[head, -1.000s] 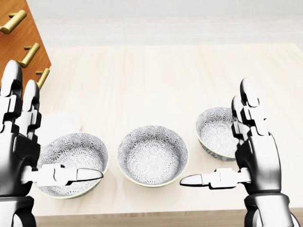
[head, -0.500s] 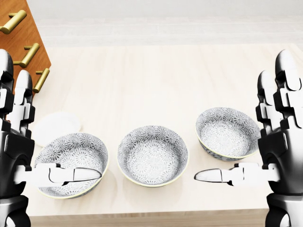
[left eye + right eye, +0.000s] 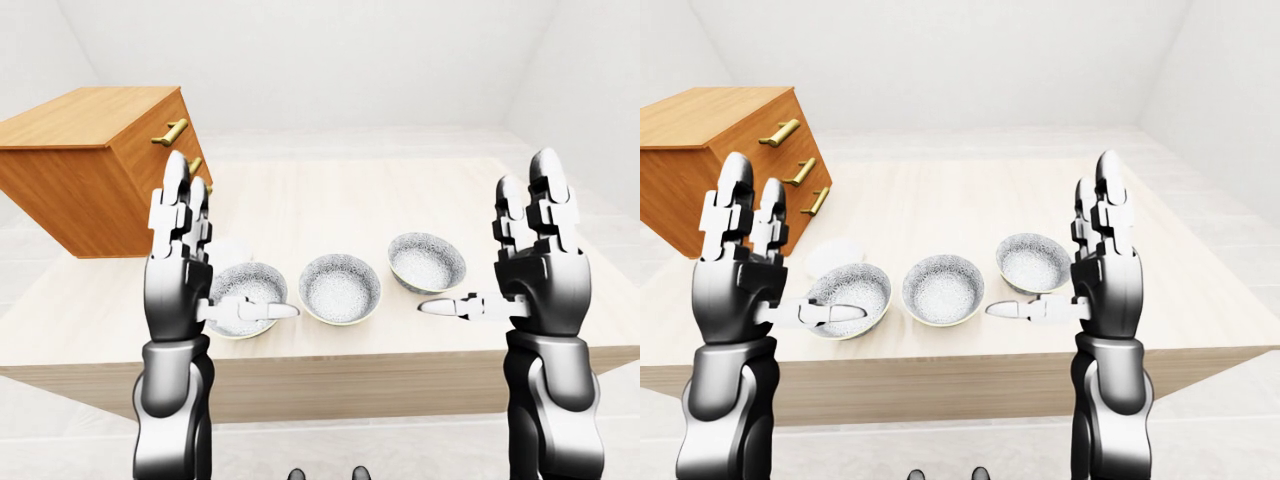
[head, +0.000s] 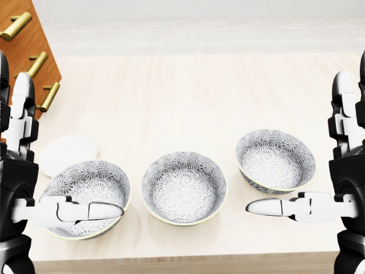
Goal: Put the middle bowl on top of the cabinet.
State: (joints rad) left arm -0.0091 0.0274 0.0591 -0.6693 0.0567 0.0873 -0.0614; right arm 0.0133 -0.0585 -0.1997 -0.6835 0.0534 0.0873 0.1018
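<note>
Fingers [image 3: 176, 190] of the left hand [image 3: 178, 290] and the right hand [image 3: 540, 285] stand spread and upright, thumbs turned inward, holding nothing. Just beyond the thumb tips, the middle bowl [image 4: 183, 187] sits upright on the table [image 4: 188, 97] near its lower edge in the head view, between the two thumbs and about equally far from each. It is round, so no axis matters. The left bowl [image 4: 91, 180] lies partly behind the left thumb in that view, while the right bowl [image 4: 275, 160] is clear of the right thumb. A small white disc [image 4: 67, 153] rests just past the left bowl. Farther off to the left stands the cabinet [image 3: 90, 165], its flat top bare, so the left hand looks the better placed to carry the bowl
</note>
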